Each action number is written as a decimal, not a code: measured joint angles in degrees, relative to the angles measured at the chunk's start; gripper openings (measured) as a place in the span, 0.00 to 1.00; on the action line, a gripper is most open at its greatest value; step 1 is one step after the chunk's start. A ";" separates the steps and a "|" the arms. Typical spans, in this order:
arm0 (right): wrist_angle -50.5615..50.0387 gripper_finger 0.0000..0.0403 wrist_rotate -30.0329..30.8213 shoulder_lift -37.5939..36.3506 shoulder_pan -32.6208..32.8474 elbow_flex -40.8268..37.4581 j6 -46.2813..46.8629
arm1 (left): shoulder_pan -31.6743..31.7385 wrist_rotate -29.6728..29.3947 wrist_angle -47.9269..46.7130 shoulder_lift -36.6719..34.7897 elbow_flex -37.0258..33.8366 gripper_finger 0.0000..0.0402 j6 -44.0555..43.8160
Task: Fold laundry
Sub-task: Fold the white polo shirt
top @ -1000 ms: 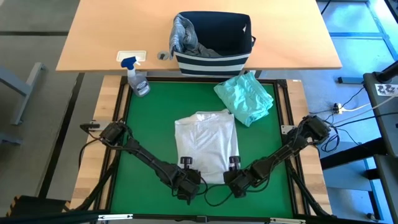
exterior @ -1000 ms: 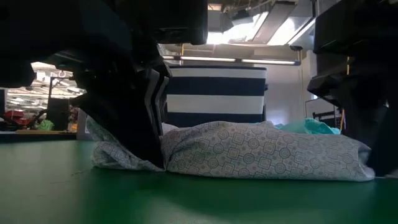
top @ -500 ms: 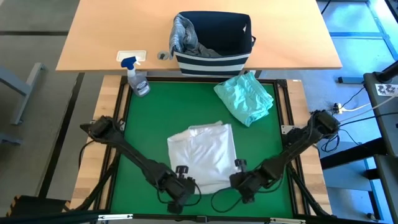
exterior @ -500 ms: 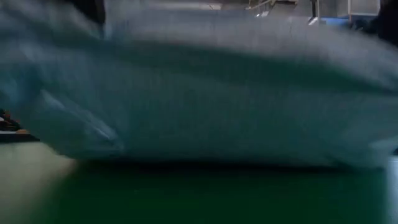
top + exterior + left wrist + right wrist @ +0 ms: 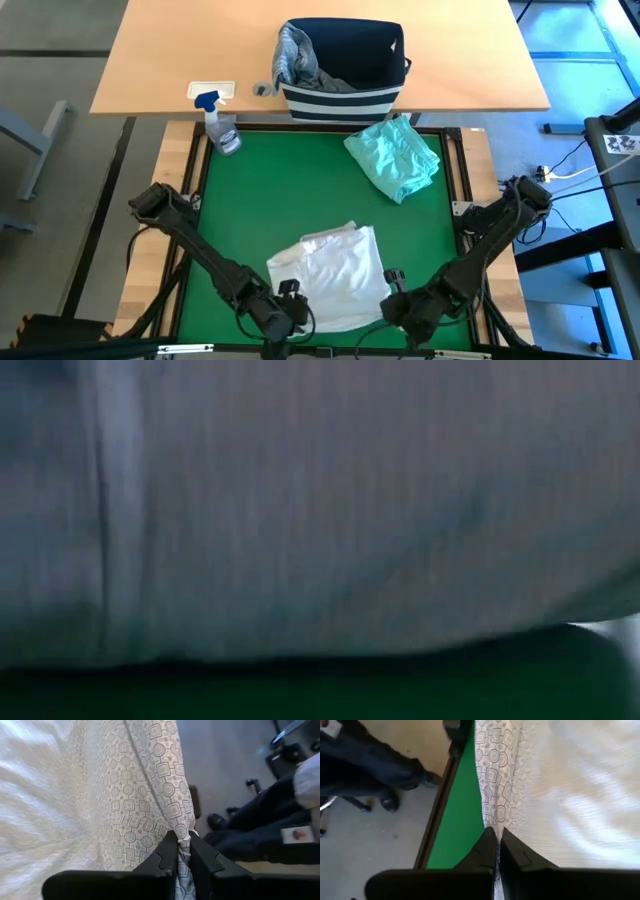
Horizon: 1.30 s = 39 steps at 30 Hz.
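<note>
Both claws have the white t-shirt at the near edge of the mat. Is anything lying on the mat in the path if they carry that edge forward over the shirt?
Nothing visible on the white t-shirt itself. Left claw and right claw are shut on its near corners. The mint-teal garment lies farther off to the right on the green mat, apart from the shirt.

From overhead I see the green felt table mat point(image 5: 240, 200) with a crumpled white cotton t-shirt point(image 5: 335, 272) lying near its front edge. My left gripper point(image 5: 283, 312) sits at the shirt's front left corner and my right gripper point(image 5: 397, 304) at its front right corner. A bunched mint-teal garment point(image 5: 394, 155) lies well apart, near the far right corner. Beyond the mat, on the pale wooden table point(image 5: 150, 60), stand a navy-and-white striped fabric basket point(image 5: 345, 68) holding grey-blue cloth point(image 5: 294, 55), and a blue-capped clear spray bottle point(image 5: 219, 124).
</note>
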 joint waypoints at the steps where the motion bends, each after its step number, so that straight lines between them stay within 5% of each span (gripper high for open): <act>1: -2.00 0.01 0.95 -0.38 -0.51 1.52 -1.16 | -0.02 -0.05 -0.42 -0.86 0.50 0.05 0.03; 6: -6.67 0.00 0.02 -2.98 -6.45 5.46 -4.29 | 0.62 -2.96 -4.54 -5.77 0.67 0.05 2.25; 13: -11.27 0.00 -4.92 -3.61 -19.58 5.44 -7.11 | 4.14 -16.70 -17.90 -10.12 0.71 0.05 3.08; 16: -11.22 0.00 -5.10 -3.25 -25.23 4.75 -8.70 | 6.62 -18.11 -23.45 -9.86 -1.22 0.05 3.06; 24: -0.34 0.03 -4.12 -3.18 -37.44 -6.71 -8.59 | 12.21 -18.22 -20.01 -9.84 -13.91 0.05 1.63; 30: 7.77 0.15 -4.06 -3.18 -42.35 -11.55 -6.91 | 14.23 -18.54 -19.12 -9.84 -17.63 0.08 0.41; 39: 7.42 0.44 -3.56 -3.38 -47.95 -9.38 -7.21 | 14.36 -16.03 -26.83 -11.07 -13.43 0.30 0.44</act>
